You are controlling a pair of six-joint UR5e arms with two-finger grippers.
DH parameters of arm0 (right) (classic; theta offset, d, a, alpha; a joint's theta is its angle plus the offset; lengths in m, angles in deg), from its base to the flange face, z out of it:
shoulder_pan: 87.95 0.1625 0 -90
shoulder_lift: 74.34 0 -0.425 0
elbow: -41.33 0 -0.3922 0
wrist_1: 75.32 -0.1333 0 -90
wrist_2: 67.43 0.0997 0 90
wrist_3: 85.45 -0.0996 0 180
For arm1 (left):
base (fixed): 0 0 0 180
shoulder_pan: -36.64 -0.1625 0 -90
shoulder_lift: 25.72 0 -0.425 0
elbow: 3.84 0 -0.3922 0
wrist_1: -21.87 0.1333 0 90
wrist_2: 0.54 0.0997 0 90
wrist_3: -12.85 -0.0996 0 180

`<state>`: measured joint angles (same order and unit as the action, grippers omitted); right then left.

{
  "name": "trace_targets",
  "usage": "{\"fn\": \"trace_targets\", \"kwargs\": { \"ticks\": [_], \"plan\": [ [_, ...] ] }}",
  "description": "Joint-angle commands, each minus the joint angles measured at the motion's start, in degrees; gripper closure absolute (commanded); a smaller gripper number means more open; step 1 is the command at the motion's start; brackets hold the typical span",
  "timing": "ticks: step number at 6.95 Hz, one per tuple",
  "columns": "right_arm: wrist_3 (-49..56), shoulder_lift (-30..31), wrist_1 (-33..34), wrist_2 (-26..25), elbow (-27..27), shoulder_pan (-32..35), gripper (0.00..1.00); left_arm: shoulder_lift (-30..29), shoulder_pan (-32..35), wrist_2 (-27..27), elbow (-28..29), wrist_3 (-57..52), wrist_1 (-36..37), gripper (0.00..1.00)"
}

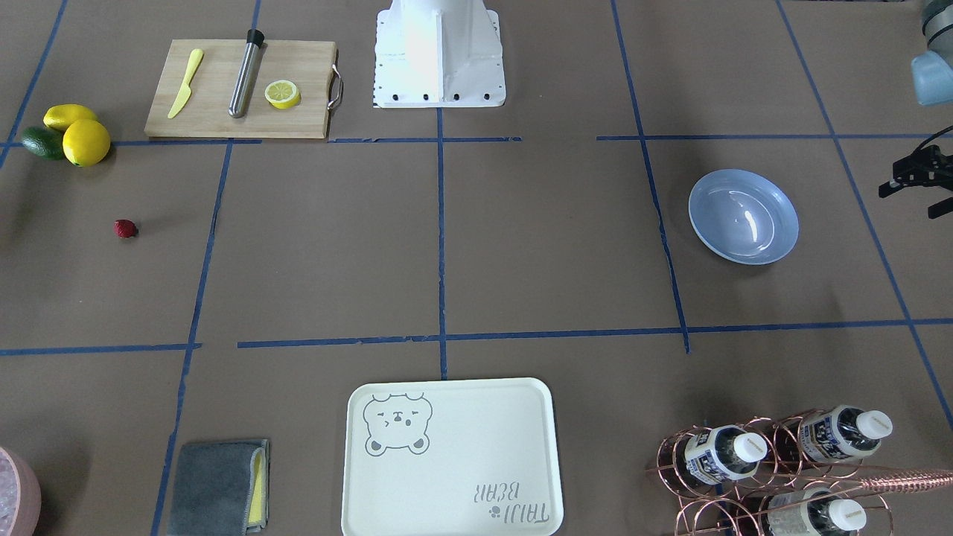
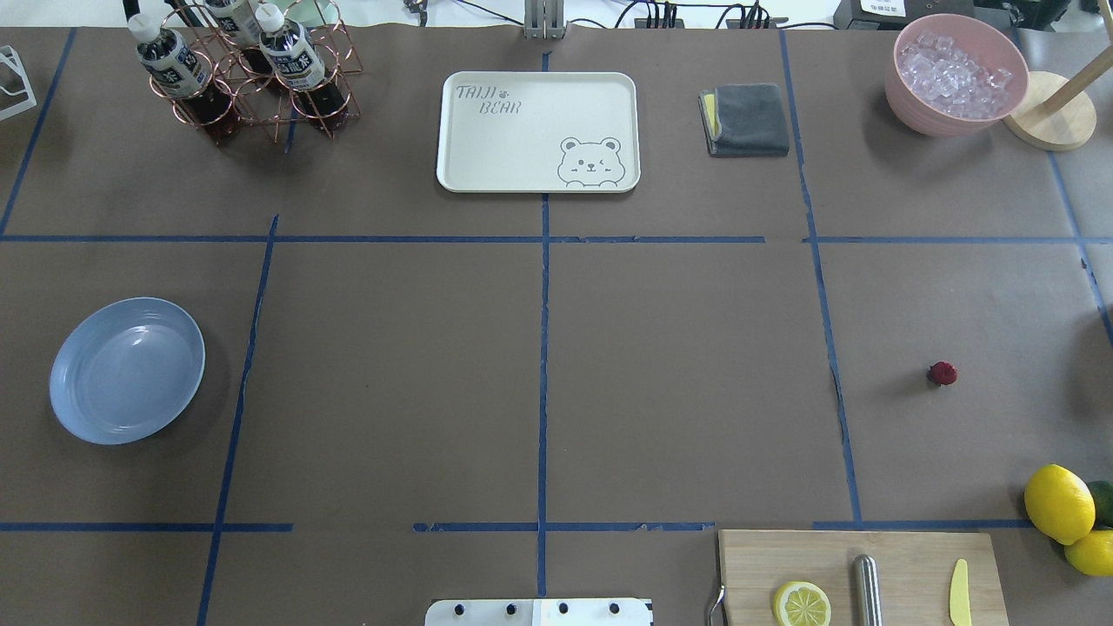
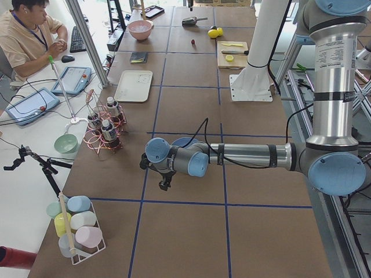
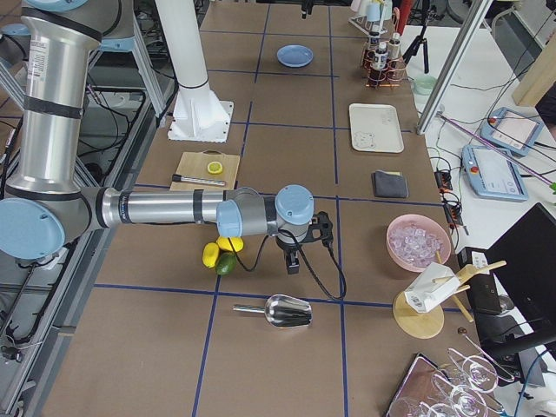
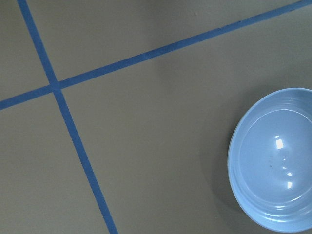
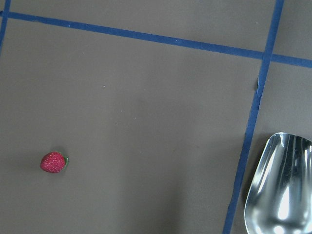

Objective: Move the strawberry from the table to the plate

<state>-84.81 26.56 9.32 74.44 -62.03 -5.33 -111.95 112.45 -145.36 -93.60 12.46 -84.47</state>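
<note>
The strawberry (image 1: pixel 125 228) (image 2: pixel 942 374) (image 6: pixel 53 162) lies alone on the brown table (image 2: pixel 678 365), on the robot's right side. It is small and dark red. The pale-blue plate (image 1: pixel 743 216) (image 2: pixel 127 370) (image 5: pixel 273 161) sits empty on the far left side. In the exterior left view my left gripper (image 3: pixel 164 185) hangs fingers down over the table just beside the plate. In the exterior right view my right gripper (image 4: pixel 292 265) hangs well above the table near the lemons. Both are open. Neither wrist view shows fingers.
A cutting board (image 2: pixel 869 565) holds a lemon half, a yellow knife and a steel rod. Two lemons and an avocado (image 1: pixel 42 142) lie beside it. A metal scoop (image 6: pixel 282 185), bear tray (image 2: pixel 537 130), bottle rack (image 2: pixel 243 69), grey cloth (image 2: pixel 746 119) and ice bowl (image 2: pixel 956 74) also stand about.
</note>
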Motion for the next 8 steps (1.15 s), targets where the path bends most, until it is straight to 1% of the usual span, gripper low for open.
{"fn": "trace_targets", "kwargs": {
  "ticks": [1, 2, 4, 5, 6, 8],
  "plan": [
    [0.1, 0.0, 0.0, 0.0, -0.1, -0.2, 0.0, 0.0, -6.5, 0.1, 3.4, 12.7, -12.0, 0.0],
    [0.1, 0.0, 0.0, 0.0, -0.1, -0.4, 0.0, -0.1, -8.2, 0.3, 5.5, 13.7, -14.8, 0.0],
    [0.0, 0.0, 0.0, 0.0, -0.1, -0.9, 0.0, -0.2, -12.1, 0.2, 5.9, 17.7, -18.0, 0.01],
    [0.1, 0.0, 0.0, -0.1, 0.0, -1.2, 0.0, -0.6, -14.1, 0.3, 5.9, 20.9, -19.1, 0.03],
    [0.1, 0.0, 0.0, -0.1, 0.0, -1.3, 0.0, -0.6, -14.2, 0.6, 6.2, 21.0, -19.5, 0.05],
    [0.1, 0.0, 0.0, -0.1, 0.0, -1.4, 0.0, -0.8, -15.2, 1.1, 6.1, 21.7, -19.5, 0.17]
  ]
}}
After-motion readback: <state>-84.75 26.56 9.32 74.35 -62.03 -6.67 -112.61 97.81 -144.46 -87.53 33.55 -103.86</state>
